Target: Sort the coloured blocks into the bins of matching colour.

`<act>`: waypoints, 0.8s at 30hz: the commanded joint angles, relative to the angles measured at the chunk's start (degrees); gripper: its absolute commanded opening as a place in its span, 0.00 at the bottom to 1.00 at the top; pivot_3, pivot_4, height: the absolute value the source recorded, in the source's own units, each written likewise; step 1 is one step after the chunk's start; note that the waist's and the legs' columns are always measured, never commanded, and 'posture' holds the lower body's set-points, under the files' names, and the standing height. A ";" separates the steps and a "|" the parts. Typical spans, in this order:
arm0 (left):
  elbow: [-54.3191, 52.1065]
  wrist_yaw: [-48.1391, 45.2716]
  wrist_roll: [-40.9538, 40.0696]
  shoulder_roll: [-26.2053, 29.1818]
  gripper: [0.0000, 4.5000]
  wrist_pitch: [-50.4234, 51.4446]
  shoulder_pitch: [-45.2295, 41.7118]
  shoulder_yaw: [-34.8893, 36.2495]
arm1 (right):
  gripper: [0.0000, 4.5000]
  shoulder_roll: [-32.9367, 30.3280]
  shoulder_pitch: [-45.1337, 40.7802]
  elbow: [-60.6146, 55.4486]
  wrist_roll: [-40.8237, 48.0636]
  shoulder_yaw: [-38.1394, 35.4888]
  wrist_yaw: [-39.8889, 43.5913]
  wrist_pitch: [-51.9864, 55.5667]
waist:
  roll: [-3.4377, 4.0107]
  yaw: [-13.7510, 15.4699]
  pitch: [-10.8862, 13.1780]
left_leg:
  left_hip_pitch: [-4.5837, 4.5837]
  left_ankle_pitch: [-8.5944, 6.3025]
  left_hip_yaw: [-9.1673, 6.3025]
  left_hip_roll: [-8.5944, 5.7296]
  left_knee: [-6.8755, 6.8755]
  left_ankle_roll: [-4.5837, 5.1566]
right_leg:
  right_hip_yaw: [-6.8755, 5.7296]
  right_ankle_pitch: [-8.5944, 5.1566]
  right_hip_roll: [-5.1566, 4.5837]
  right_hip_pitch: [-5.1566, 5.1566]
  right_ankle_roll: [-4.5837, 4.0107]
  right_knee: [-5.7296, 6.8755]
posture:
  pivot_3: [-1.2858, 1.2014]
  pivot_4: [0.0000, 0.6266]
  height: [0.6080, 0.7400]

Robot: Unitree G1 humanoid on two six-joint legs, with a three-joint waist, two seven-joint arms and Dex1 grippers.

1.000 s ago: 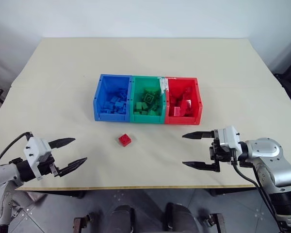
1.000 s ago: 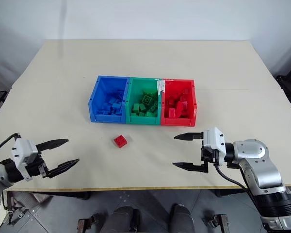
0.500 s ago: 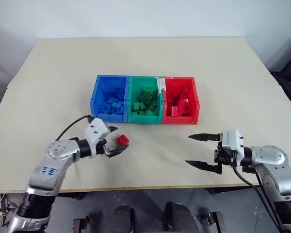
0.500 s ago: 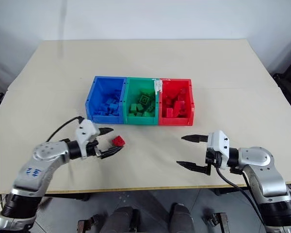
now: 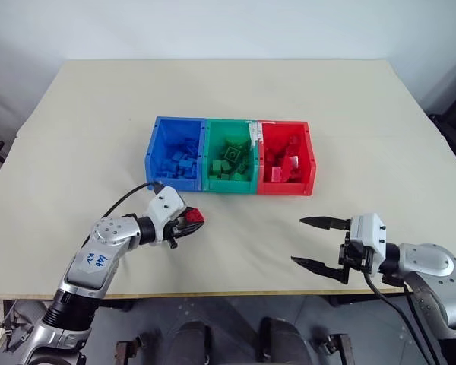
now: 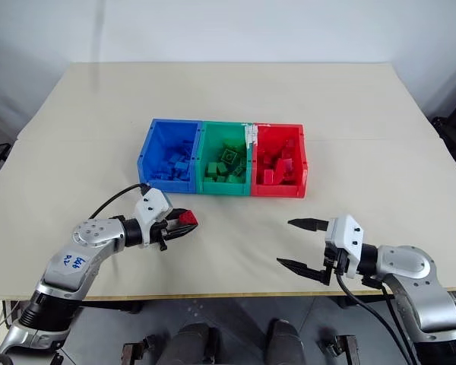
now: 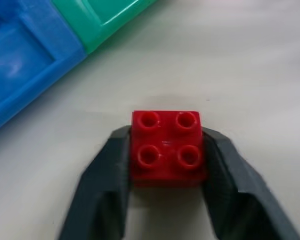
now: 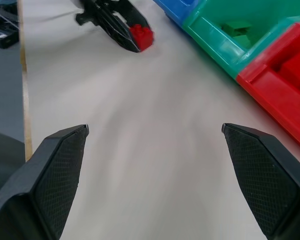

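Where pinched — red block (image 7: pixel 167 148) inside left end effector (image 5: pixel 190 222)

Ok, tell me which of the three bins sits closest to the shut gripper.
The blue bin, at the left end of the row, is nearest the left gripper, which is shut on the red block.

Blue handwritten digits mark the left arm (image 5: pixel 97 260), not clearly legible.

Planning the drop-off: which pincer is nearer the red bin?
Right. The left pincer sits before the blue bin; the right pincer hangs nearer to the red bin.
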 commanded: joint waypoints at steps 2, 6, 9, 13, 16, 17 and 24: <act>-2.52 -5.37 -5.48 -1.90 0.33 -6.38 -3.98 2.05 | 1.00 0.39 3.43 -2.69 1.11 -4.30 -2.16 -0.82 | 0.00 0.08 0.00 | 0.00 0.00 0.00 0.00 0.00 0.00 | -0.01 0.00 0.00 0.01 0.00 -0.02 | 0.52 0.24 1.00; 2.03 -5.88 -6.62 -6.37 0.33 -6.30 -13.22 0.82 | 1.00 2.68 6.96 -3.16 1.41 -7.08 -5.31 -1.53 | -0.02 0.48 0.00 | -0.05 0.01 0.04 -0.02 0.11 0.01 | -0.07 0.02 -0.01 0.06 0.04 -0.01 | 0.52 0.24 1.00; 12.63 -3.90 -4.39 -12.93 0.33 -9.27 -22.15 -1.14 | 1.00 5.00 9.67 -3.53 1.60 -10.24 -8.68 -2.21 | 0.00 0.80 -0.02 | 0.01 0.01 0.15 -0.06 0.10 0.02 | -0.06 0.03 0.00 0.12 0.06 -0.03 | 0.52 0.24 1.00; 28.34 -2.30 -0.90 -21.00 0.33 -16.76 -33.75 -2.64 | 1.00 9.83 12.81 -4.32 1.91 -16.26 -15.06 -4.51 | -0.03 1.63 0.00 | -0.03 0.04 0.20 -0.14 0.08 0.08 | -0.06 0.08 -0.01 0.13 0.15 -0.13 | 0.52 0.24 1.00; 39.61 -1.09 2.10 -24.12 0.33 -23.00 -40.06 -2.93 | 1.00 13.17 15.71 -5.83 0.59 -18.33 -18.89 -6.39 | -0.04 1.51 0.00 | -0.11 0.04 0.21 -0.17 0.01 0.11 | -0.09 0.11 -0.01 0.10 0.19 -0.26 | 0.52 0.24 1.00; 44.22 -0.50 2.37 -25.38 0.33 -24.81 -42.58 -2.35 | 1.00 14.55 16.81 -6.64 0.20 -18.70 -20.33 -7.13 | -0.03 1.39 0.00 | -0.11 0.04 0.21 -0.16 -0.03 0.11 | -0.11 0.10 0.00 0.08 0.19 -0.29 | 0.52 0.24 1.00; 62.90 -3.23 3.02 -30.35 0.50 -33.26 -51.64 -0.37 | 1.00 18.90 20.46 -10.96 -2.21 -16.86 -23.95 -9.96 | -0.04 0.98 0.00 | -0.16 0.04 0.32 -0.16 -0.15 0.14 | -0.07 0.11 0.02 -0.01 0.20 -0.38 | 0.52 0.24 1.00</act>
